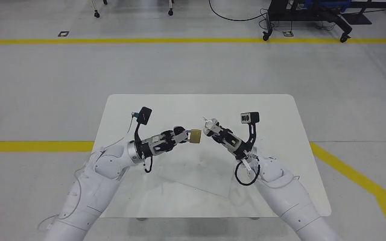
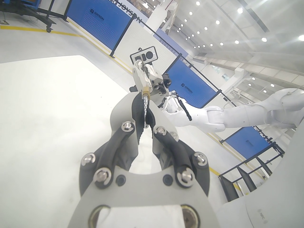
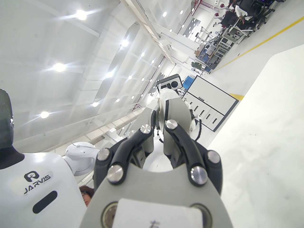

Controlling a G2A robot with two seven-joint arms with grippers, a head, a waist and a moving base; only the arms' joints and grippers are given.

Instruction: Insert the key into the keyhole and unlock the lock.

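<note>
**Line up the key before pushing it in**

The left hand [image 1: 181, 134] is clamped on the lock [image 1: 195, 137] and holds it in the air above the middle of the surface [image 1: 274, 193]. The brass body sticks out of the fingers toward the other arm. The right hand [image 1: 208, 125] hangs just beside the lock, a little farther from the robot, and its fingers are pressed together. The key is pinched between them; it is small, but I can see it stick out and point away from the robot, not yet in line with the lock.

In my judgement the step in hand is bringing the key to the keyhole, and the insertion is not yet done. The keyhole itself cannot be made out. It is probably on the free end of the brass body.

To do this step well:

- The left hand should hold the lock firmly and not let it turn. It should also present the keyhole end openly to the right hand.
- The right hand should first put the key on one line with the keyhole and only then advance, slowly and straight.
- If the tip meets resistance, it is better to draw back and correct the angle than to press harder. A thin key may slip or rotate between smooth fingers.
- The key should be turned only once it sits fully in.
</note>
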